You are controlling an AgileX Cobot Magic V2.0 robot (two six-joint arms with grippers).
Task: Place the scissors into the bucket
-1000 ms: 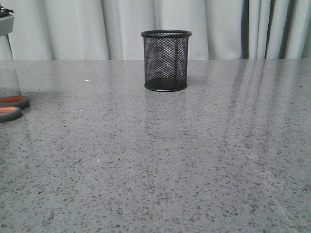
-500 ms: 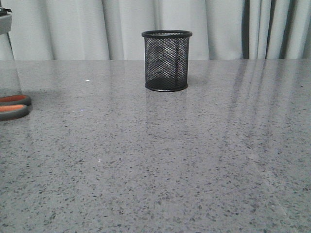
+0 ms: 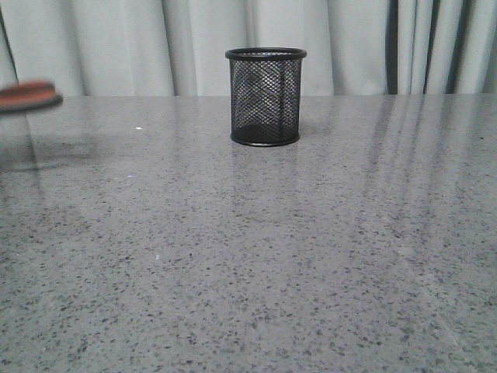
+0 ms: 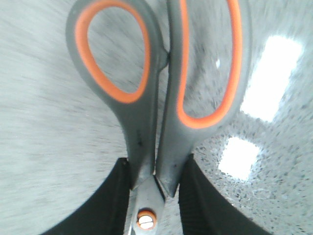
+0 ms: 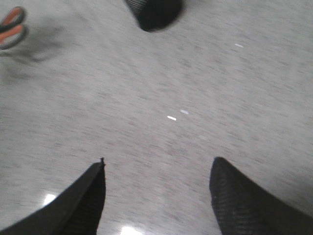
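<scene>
The speckled grey desk (image 3: 256, 256) carries the bucket (image 3: 265, 97), upright toward the back. The scissors (image 4: 156, 98) hang above the desk, well to the bucket's left, pinched near the pivot between the left gripper (image 4: 154, 196) fingers. The right gripper (image 5: 159, 196) hovers over bare desk, fingers spread wide, holding nothing.

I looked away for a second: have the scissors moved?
Yes. In the front view the scissors have risen off the table, from below the bucket's base level to about mid-bucket height, held in the left gripper.
</scene>
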